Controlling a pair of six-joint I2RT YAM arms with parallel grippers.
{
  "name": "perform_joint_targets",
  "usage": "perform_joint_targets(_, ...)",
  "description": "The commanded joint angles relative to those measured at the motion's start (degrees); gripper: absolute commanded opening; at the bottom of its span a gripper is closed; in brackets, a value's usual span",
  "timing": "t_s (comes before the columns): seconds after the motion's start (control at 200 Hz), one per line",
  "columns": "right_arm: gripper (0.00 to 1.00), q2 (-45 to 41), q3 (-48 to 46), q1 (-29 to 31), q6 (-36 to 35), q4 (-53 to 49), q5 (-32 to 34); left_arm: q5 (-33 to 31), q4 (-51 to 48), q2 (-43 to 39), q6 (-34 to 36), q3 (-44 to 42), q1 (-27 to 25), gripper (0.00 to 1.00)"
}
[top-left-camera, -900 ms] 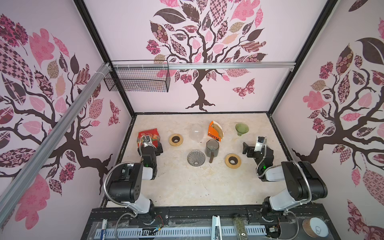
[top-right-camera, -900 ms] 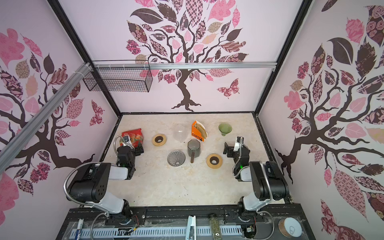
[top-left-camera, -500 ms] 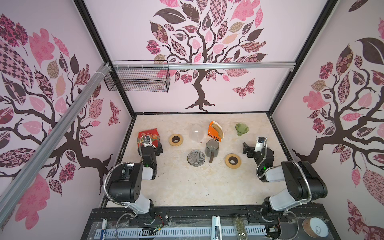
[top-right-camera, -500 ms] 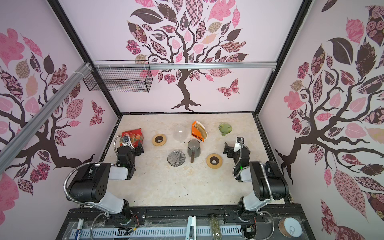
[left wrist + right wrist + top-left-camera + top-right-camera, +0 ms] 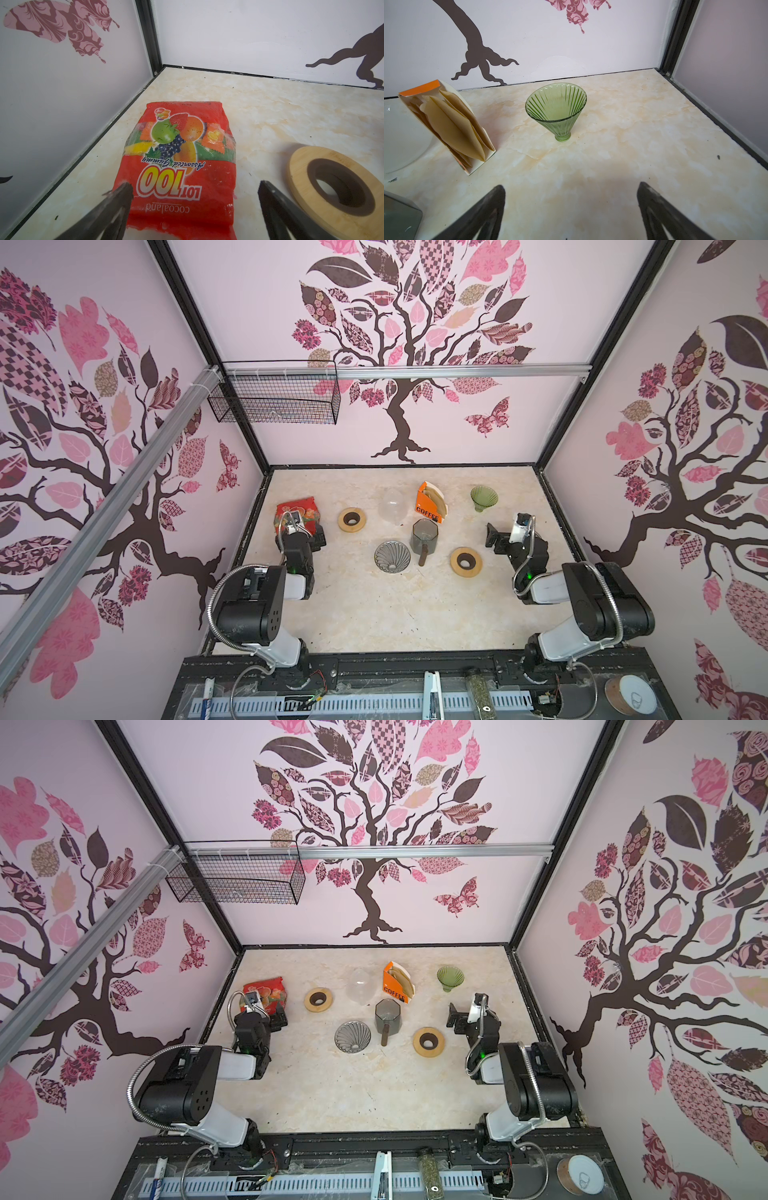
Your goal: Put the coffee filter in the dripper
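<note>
While left pincer (image 5: 194, 187) and right pincer (image 5: 572, 187) gape, filters (image 5: 454, 126) boxed, green dripper (image 5: 556, 110) nearby.

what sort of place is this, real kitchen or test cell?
Likely an enclosed robot test cell, not a kitchen: tree-decal wall panels boxing in a marble-look tabletop, with coffee props on it, a filter box and a green dripper.

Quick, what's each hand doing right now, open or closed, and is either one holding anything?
Left hand: open, holding nothing, pointed at the candy bag.
Right hand: open, holding nothing, pointed toward the green dripper.
</note>
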Motion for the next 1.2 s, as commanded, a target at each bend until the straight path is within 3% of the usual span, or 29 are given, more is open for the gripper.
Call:
perform_joint_targets(0.0,1.00,0.6,0.1,0.2,-0.7,1.5,-0.2,1.4,2.1,0.2,-0.4,-1.0,0.7,0.97)
perform_joint_targets(0.25,1.00,0.9,0.1,0.2,-0.5,1.8,0.0,6.5,2.3,-0.3,-1.3,-1.3,2.8,0.97)
perform_joint_targets(0.35,1.00,-1.6,-1.4,0.2,-0.5,3.8,0.7,7.1,-2.2,-3.5,-1.2,-0.2,3.1,0.97)
perform_joint_targets(0.385,1.00,-5.1,-0.5,0.3,-0.5,-2.1,1.0,6.2,-2.9,-5.2,-1.4,-0.7,3.1,0.97)
perform_joint_targets(0.435,1.00,-9.7,5.7,0.5,2.0,-18.6,3.3,3.6,-4.5,-8.0,-2.4,-1.2,3.2,0.97)
perform_joint_targets(0.525,1.00,-8.4,21.4,0.8,11.1,-47.1,9.3,-1.3,-11.5,-13.6,-5.5,-0.1,4.2,0.97)
perform_joint_targets(0.65,1.00,-5.0,34.8,0.8,23.7,-65.4,10.2,-4.5,-30.4,-17.7,-9.0,9.5,5.4,0.97)
perform_joint_targets(0.805,1.00,-4.7,44.6,0.8,28.2,-71.9,-0.5,-5.1,-44.0,-18.4,-13.9,19.3,5.7,0.97)
perform_joint_targets(0.955,1.00,-8.2,50.2,0.2,35.3,-73.6,-3.3,-7.9,-60.5,-19.2,-25.6,26.4,6.4,0.97)
perform_joint_targets(1.06,1.00,-10.0,54.4,-0.9,42.9,-78.3,-3.6,-3.8,-69.6,-17.7,-29.9,31.9,7.5,0.97)
perform_joint_targets(1.19,1.00,-11.4,57.5,-1.1,42.5,-78.2,-5.1,0.7,-74.8,-17.5,-36.7,34.9,6.8,0.97)
